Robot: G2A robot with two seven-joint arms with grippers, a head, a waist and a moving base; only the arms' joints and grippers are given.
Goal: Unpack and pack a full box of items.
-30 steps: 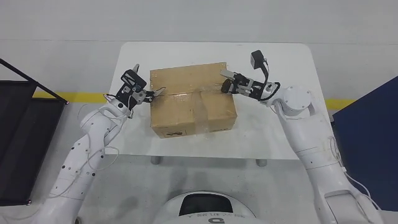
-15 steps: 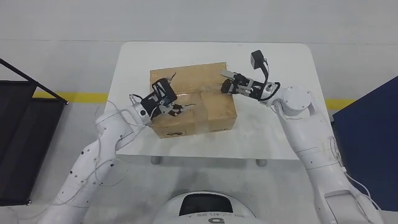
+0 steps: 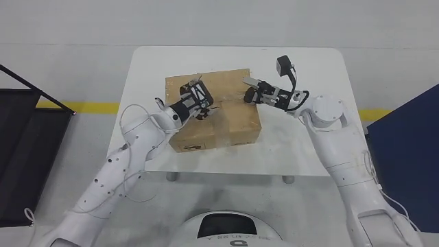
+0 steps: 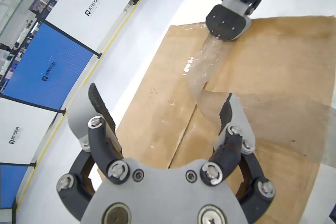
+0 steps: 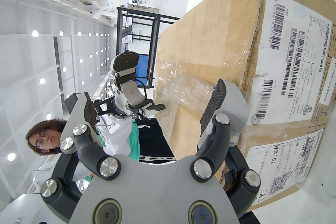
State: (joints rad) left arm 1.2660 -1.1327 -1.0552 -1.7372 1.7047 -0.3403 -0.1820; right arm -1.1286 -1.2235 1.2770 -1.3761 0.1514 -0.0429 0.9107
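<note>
A brown cardboard box [image 3: 219, 120] stands in the middle of the white table [image 3: 309, 144], its top flaps closed. Clear tape [image 4: 207, 57] runs along the top seam and is partly lifted and crumpled. My left gripper [image 3: 199, 99] hovers open over the box top, straddling the seam [image 4: 164, 109], with the loose tape curling up beside one finger [image 4: 225, 109]. My right gripper [image 3: 252, 92] is open at the box's right top edge [image 5: 152, 109]. One of its pads [image 4: 228, 25] rests on the tape's end. Printed labels [image 5: 296, 57] cover the box's side.
Bare table lies to the left and right of the box. A black rack [image 3: 20, 151] stands on the floor left of the table. A blue panel [image 3: 411, 134] stands to the right.
My left gripper has swung from the box's left side to over its top, near the taped seam. The right gripper and the box have stayed put.
</note>
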